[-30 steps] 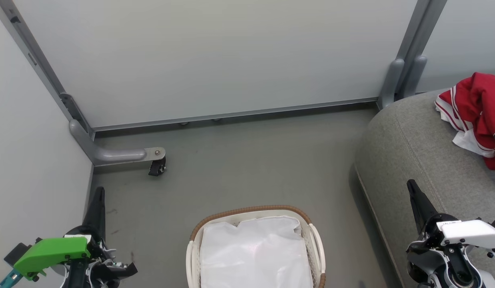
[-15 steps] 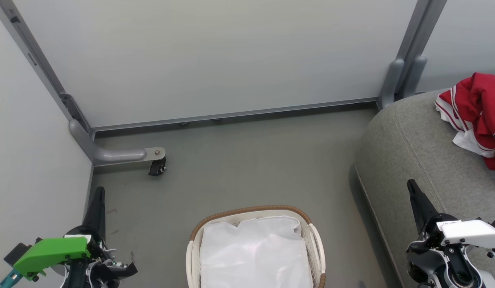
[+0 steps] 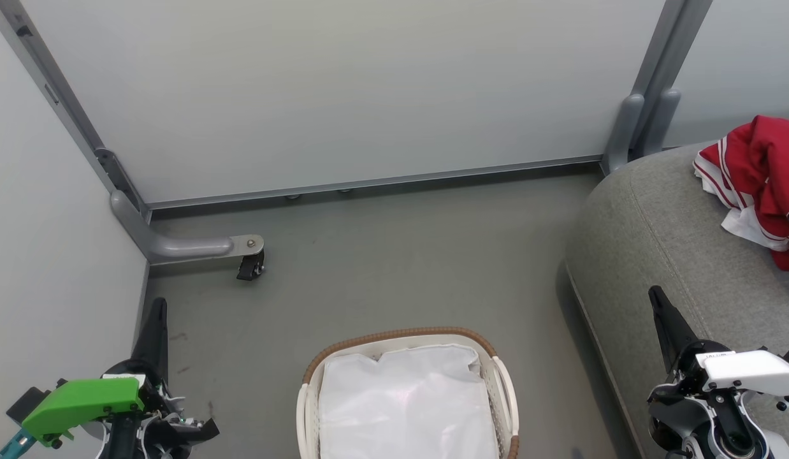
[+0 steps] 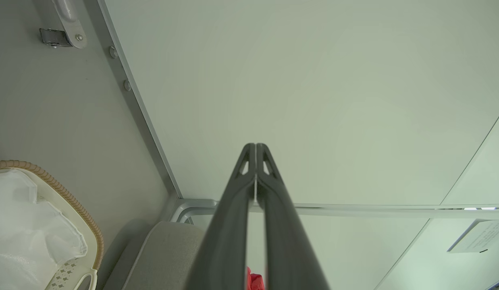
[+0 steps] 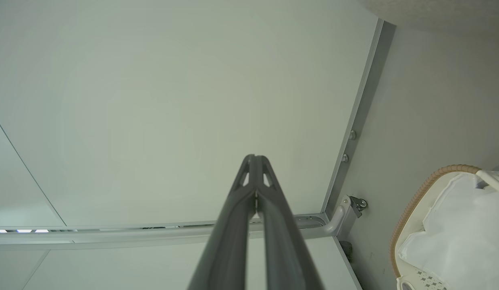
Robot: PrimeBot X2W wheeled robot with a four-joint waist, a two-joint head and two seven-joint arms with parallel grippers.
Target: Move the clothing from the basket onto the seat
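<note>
Nothing's budged over the last second. Both sets of jaws stay pressed shut and empty, the left jaws parked low by the wall and the right jaws low over the seat's (image 3: 649, 229) front edge. The red clothing (image 3: 761, 172) sits bunched on the seat, well apart from the basket (image 3: 401, 334). What we can see of the basket holds just its white liner (image 3: 407, 401), so we reckon the job's basically done. Around us are bare floor (image 3: 401, 255), grey partition panels (image 3: 343, 89) and a little caster wheel (image 3: 250, 266). Nothing's in our way.
</note>
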